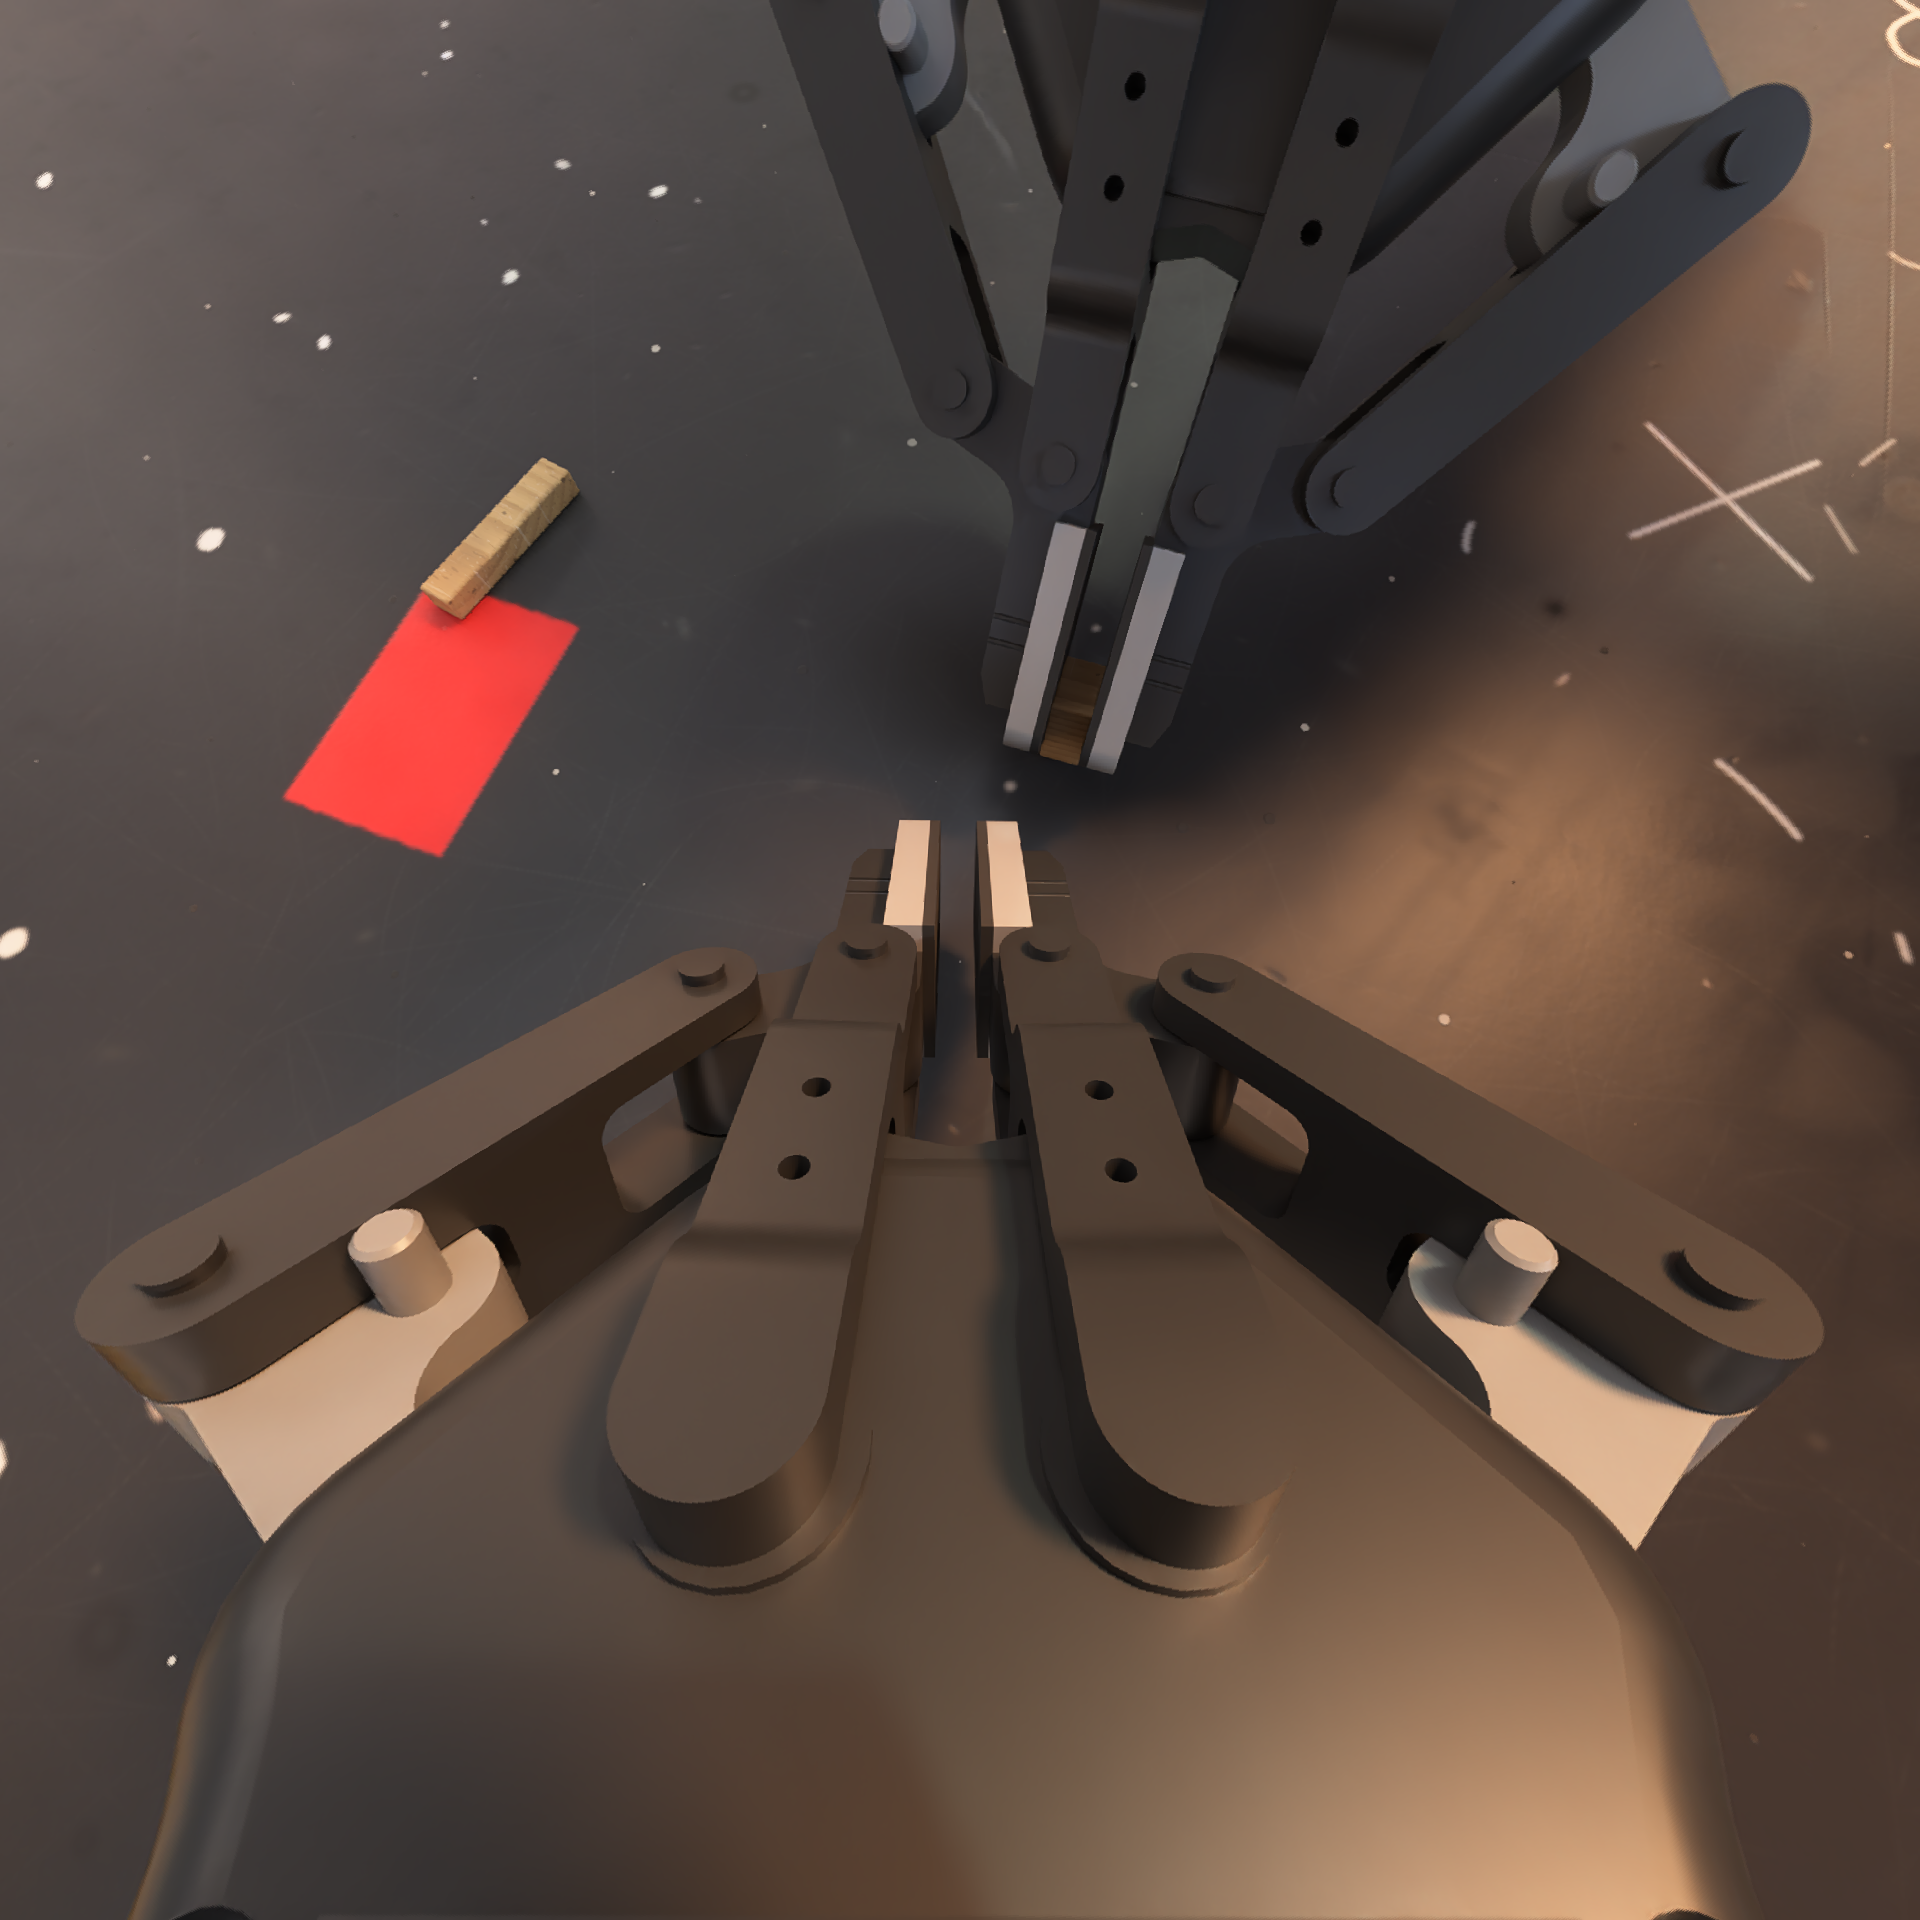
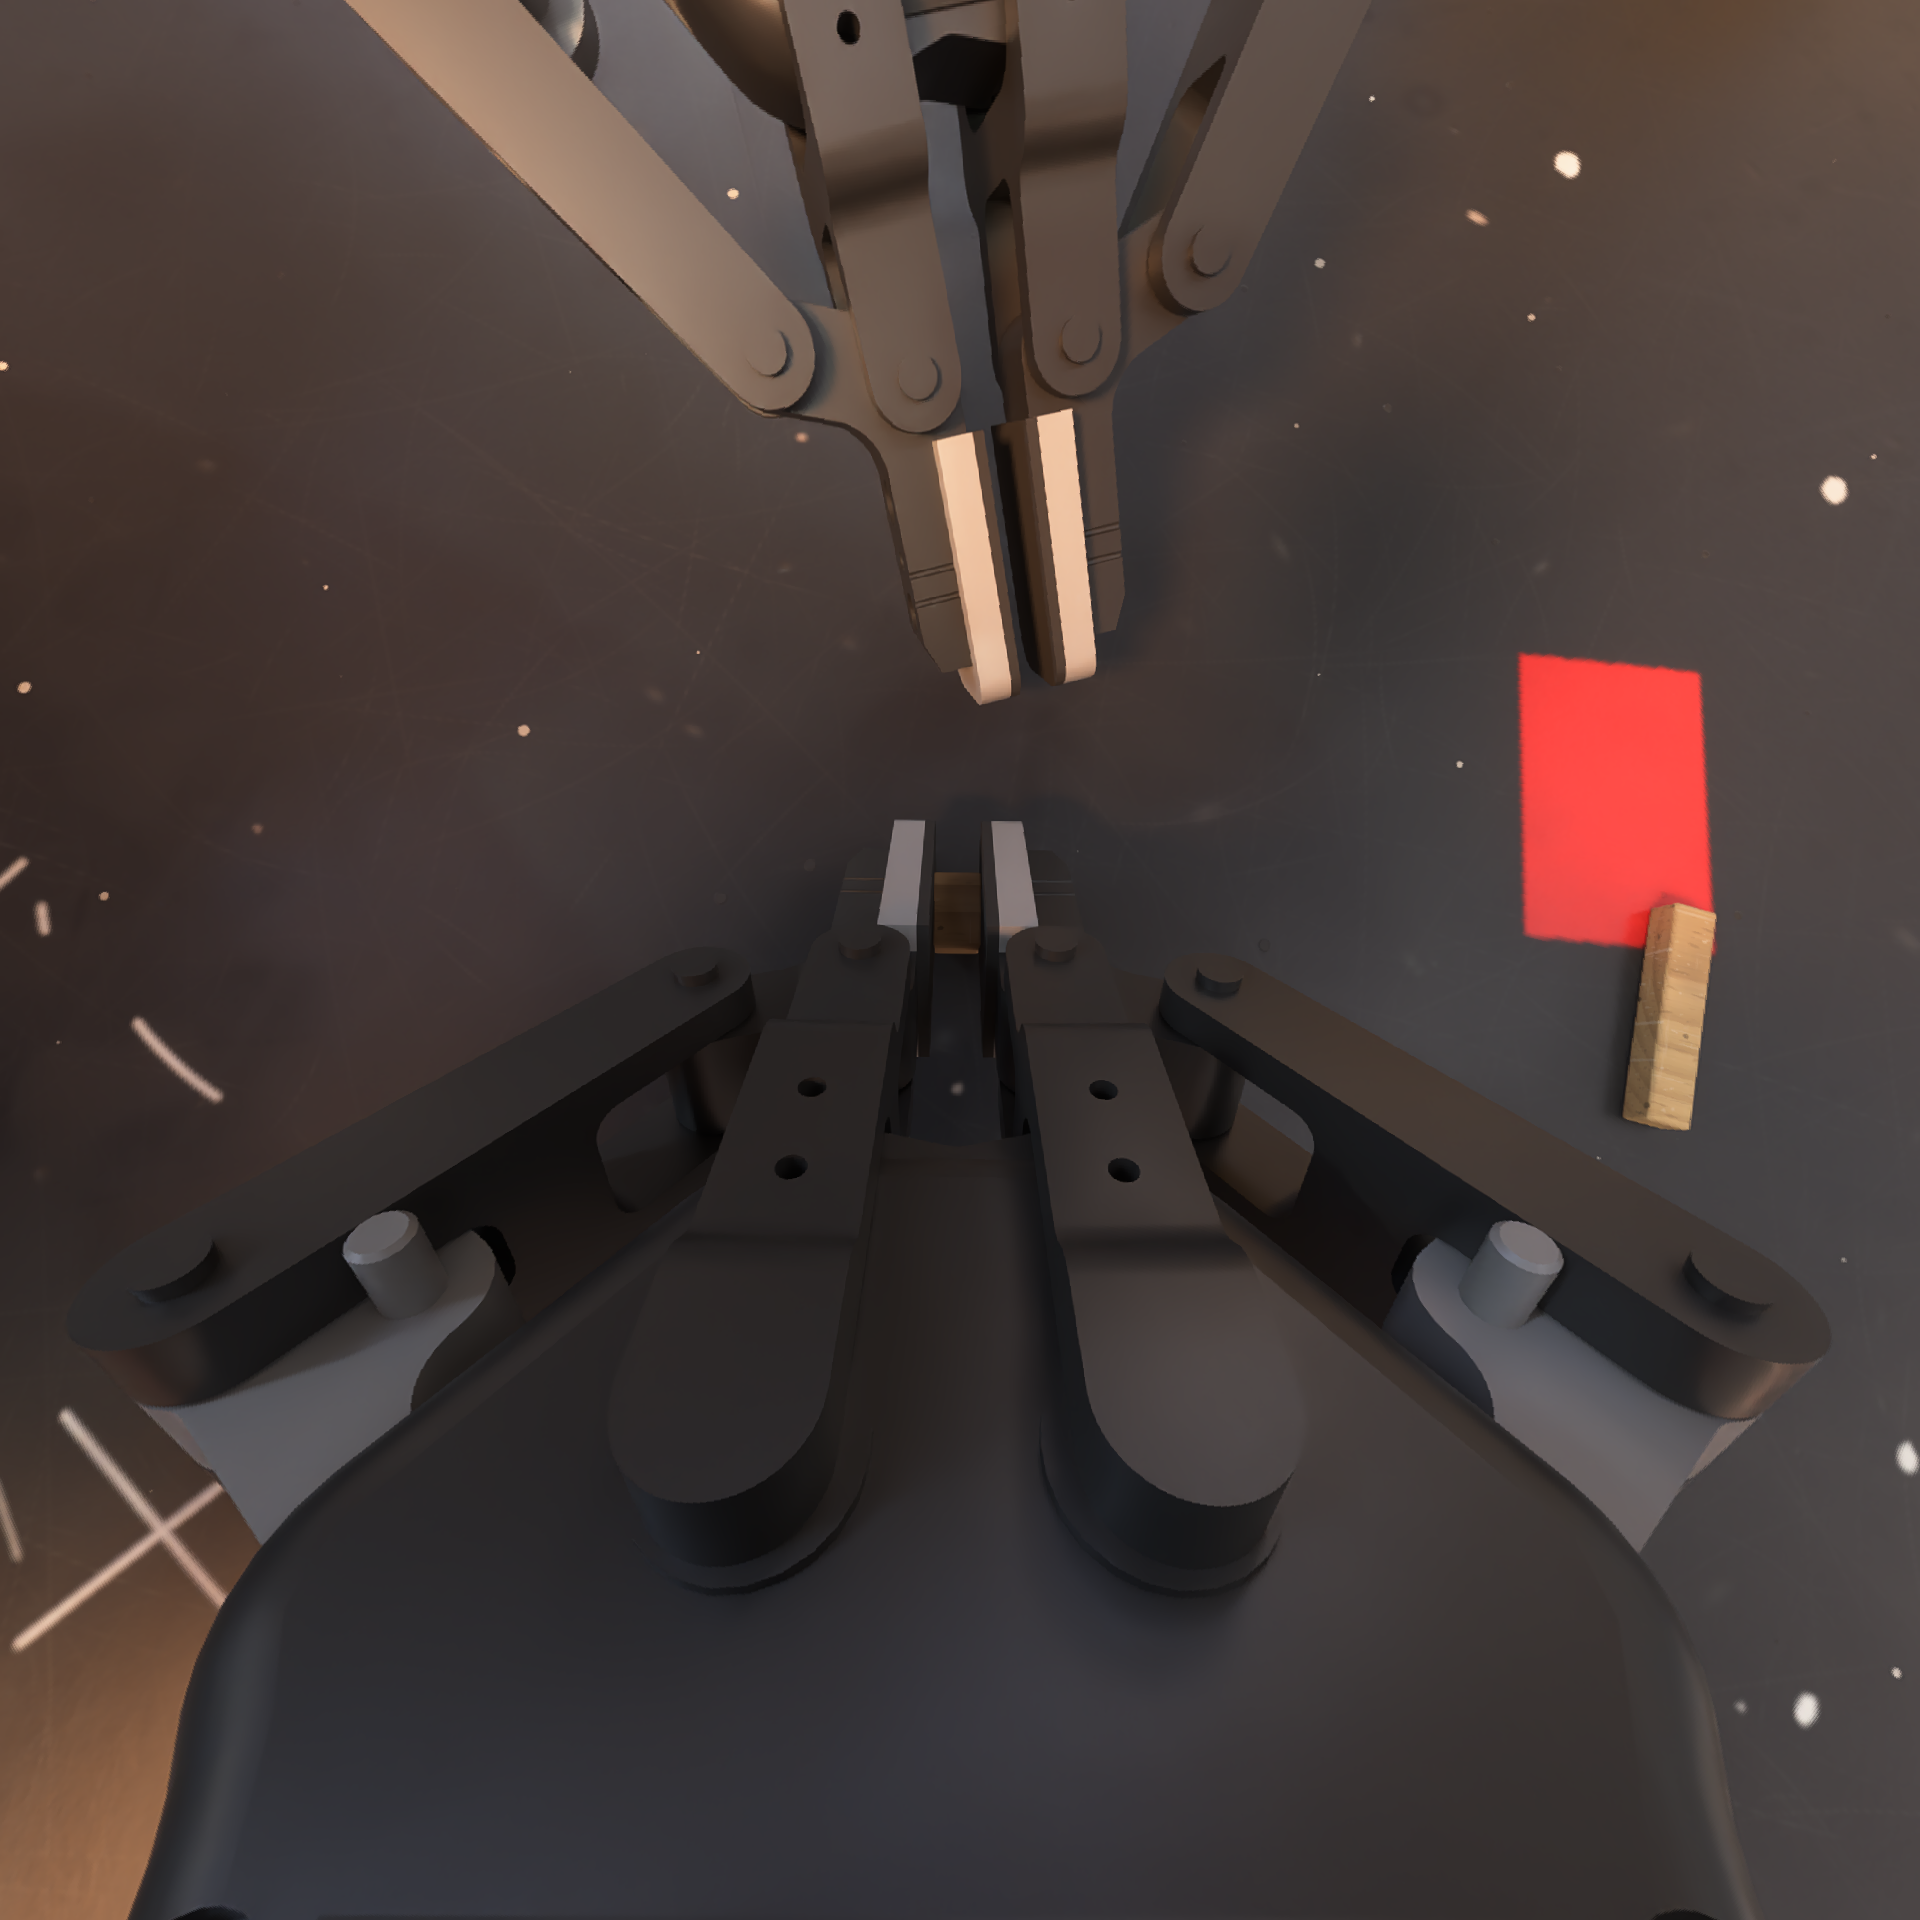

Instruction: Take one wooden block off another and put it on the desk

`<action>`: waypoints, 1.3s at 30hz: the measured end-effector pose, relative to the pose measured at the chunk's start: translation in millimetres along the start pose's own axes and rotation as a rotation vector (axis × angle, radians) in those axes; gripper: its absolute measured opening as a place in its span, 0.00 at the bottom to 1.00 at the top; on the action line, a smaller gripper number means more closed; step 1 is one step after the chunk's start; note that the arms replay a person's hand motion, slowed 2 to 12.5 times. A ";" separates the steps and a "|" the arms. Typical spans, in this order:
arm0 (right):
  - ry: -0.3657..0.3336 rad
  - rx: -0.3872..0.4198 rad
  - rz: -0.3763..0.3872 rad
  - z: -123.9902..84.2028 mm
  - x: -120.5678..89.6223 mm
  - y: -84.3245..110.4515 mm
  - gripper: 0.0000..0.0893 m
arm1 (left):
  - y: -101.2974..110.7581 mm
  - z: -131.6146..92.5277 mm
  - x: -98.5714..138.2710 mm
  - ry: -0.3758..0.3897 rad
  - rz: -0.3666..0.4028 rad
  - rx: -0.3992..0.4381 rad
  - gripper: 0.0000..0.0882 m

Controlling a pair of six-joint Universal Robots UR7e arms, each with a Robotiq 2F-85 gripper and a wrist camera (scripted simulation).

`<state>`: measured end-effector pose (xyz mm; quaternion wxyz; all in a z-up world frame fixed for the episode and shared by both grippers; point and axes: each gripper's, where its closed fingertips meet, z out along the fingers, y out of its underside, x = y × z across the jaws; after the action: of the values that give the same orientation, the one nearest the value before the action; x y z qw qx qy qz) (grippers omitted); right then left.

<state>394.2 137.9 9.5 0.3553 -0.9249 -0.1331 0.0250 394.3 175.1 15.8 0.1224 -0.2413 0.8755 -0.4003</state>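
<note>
My right gripper (image 2: 957, 831) is shut on a small wooden block (image 2: 957, 912), seen end-on between its pads. In the left wrist view the same gripper (image 1: 1065, 753) points down at the dark desk (image 1: 727, 312) with the block (image 1: 1070, 717) at its fingertips. I cannot tell whether the block touches the desk. A second wooden block (image 1: 502, 540) lies flat on the desk, far left, one end on a corner of a red rectangle (image 1: 431, 717). It shows at the right in the right wrist view (image 2: 1670, 1013). My left gripper (image 1: 958, 831) is shut and empty, tip to tip with the right one.
The red rectangle (image 2: 1614, 795) is a flat mark on the desk. White chalk-like crosses (image 1: 1725, 499) and specks mark the desk surface. The two grippers face each other closely, with the left gripper (image 2: 1023, 675) just beyond my right fingertips.
</note>
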 end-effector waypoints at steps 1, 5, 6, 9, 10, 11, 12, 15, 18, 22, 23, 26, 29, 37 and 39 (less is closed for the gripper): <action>0.000 0.003 0.001 0.2 0.0 -0.3 0.09 | 0.2 0.2 0.0 0.001 0.000 -0.001 0.07; -0.003 0.011 0.004 1.1 -0.3 -1.0 0.09 | 0.9 1.0 0.2 0.002 -0.001 -0.003 0.07; -0.004 0.012 0.004 1.3 -0.4 -1.1 0.09 | 1.0 1.2 0.2 0.003 -0.001 -0.004 0.07; -0.006 0.014 0.004 1.6 -0.6 -1.3 0.09 | 1.3 1.7 0.4 0.004 -0.002 -0.005 0.07; -0.007 0.014 0.004 1.7 -0.6 -1.3 0.09 | 1.5 1.9 0.5 0.005 -0.002 -0.006 0.07; -0.007 0.015 0.004 1.7 -0.6 -1.3 0.09 | 1.6 2.1 0.6 0.006 -0.002 -0.007 0.07; -0.008 0.015 0.004 1.7 -0.6 -1.4 0.09 | 1.8 2.2 0.6 0.006 -0.002 -0.008 0.07; -0.010 0.017 0.005 1.8 -0.5 -1.4 0.09 | 2.3 2.5 0.7 0.006 -0.001 -0.011 0.07; -0.012 0.021 0.005 1.9 -0.4 -1.6 0.09 | 2.4 2.7 0.7 0.005 0.001 -0.013 0.07; -0.015 0.030 0.004 2.2 -0.1 -1.9 0.09 | 2.4 3.0 0.8 0.004 0.003 -0.015 0.07; -0.016 0.032 0.004 2.3 -0.1 -2.0 0.09 | 2.5 3.0 0.9 0.004 0.003 -0.015 0.07; -0.017 0.040 0.002 2.5 0.1 -2.4 0.09 | 2.6 3.2 0.8 0.003 0.004 -0.016 0.07; -0.020 0.046 0.004 2.8 0.1 -2.7 0.09 | 2.8 3.3 0.7 0.001 0.005 -0.017 0.07; -0.031 0.058 0.016 3.4 -0.1 -3.3 0.09 | 2.9 3.4 0.8 -0.001 0.007 -0.018 0.07; -0.032 0.061 0.014 3.5 -0.2 -3.5 0.09 | 2.9 3.4 0.7 -0.002 0.007 -0.018 0.07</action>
<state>392.7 142.7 9.2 0.3810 -0.9140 -0.1314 0.0466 394.2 174.2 11.4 0.1225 -0.2397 0.8798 -0.3918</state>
